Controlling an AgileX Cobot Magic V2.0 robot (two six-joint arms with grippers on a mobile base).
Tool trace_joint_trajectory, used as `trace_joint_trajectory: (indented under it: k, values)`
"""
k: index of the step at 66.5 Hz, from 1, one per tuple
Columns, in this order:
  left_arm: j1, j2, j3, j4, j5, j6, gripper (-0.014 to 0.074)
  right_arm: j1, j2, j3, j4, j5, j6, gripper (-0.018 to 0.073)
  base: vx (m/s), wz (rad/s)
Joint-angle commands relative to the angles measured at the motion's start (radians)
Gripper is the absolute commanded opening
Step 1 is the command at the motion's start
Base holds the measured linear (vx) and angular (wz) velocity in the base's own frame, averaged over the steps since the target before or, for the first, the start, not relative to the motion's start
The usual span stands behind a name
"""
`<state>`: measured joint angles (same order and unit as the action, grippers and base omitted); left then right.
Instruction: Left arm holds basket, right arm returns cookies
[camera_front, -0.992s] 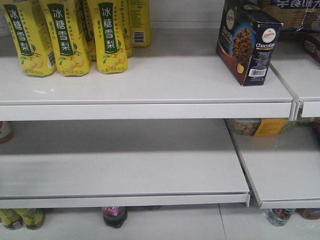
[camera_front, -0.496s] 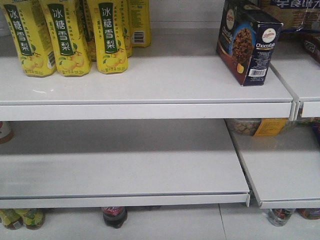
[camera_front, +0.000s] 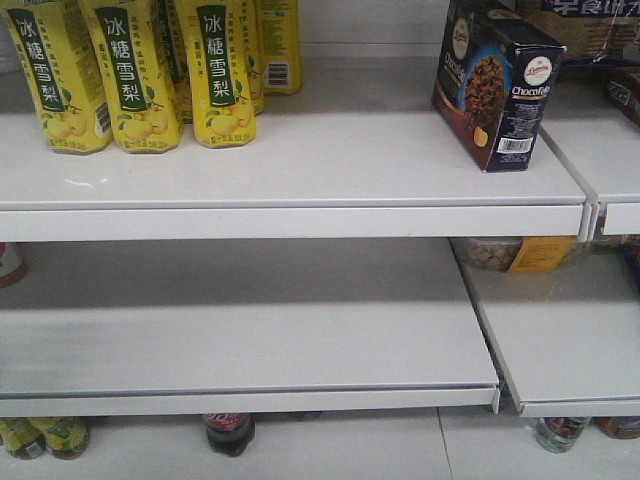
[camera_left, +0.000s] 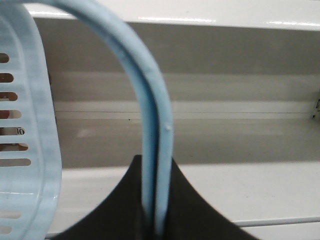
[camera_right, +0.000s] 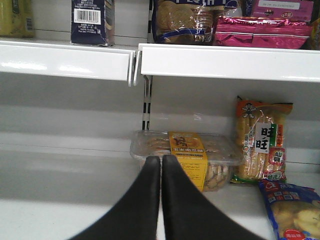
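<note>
On the upper shelf (camera_front: 300, 165) in the front view, yellow drink bottles (camera_front: 130, 75) stand in a cluster at the far left, each with a dark green band of white Chinese characters reading 冰糖雪梨 and pears pictured low on the label; one behind shows a barcode. The middle of that shelf is bare. Toward its right end stands the cookie box (camera_front: 497, 85), upright and turned at an angle, dark navy, with a chocolate-chip cookie picture, "Chocofello" partly readable in white, a round red-and-white logo near the top and a barcode low on its narrow side. Behind and right of it lie packs with blue Chinese lettering, too cropped to read. Below, a clear tub with a yellow label (camera_front: 515, 253) sits at the back where two lower shelves meet, and bottle bottoms show underneath.

The left wrist view shows the basket (camera_left: 27, 150), light blue with slotted sides, at the left edge; its arched handle (camera_left: 150, 115) runs down between the black fingers of the left gripper (camera_left: 157, 220), which is clamped on it.

The right wrist view shows the box's barcode side at upper left, then biscuit packs and a pink foil bag (camera_right: 260, 31). Lower, the tub sits just beyond the right gripper (camera_right: 161, 165), whose fingers are pressed together holding nothing. Right of the tub stands an orange snack bag marked 旺旺 (camera_right: 261, 142), then a blue bag (camera_right: 292, 210).
</note>
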<state>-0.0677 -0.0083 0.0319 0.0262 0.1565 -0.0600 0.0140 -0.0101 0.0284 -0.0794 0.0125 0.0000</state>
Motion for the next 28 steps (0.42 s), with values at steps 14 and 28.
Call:
trace_joint_trajectory:
  k: [14, 28]
  values:
    - [-0.005, -0.016, -0.026, 0.02, -0.101, 0.01, -0.0006, -0.005, -0.013, 0.004, -0.009, -0.084, 0.0, -0.0008, 0.0, 0.0]
    - [-0.005, -0.016, -0.026, 0.02, -0.101, 0.01, -0.0006, -0.005, -0.013, 0.004, -0.009, -0.084, 0.0, -0.0008, 0.0, 0.0]
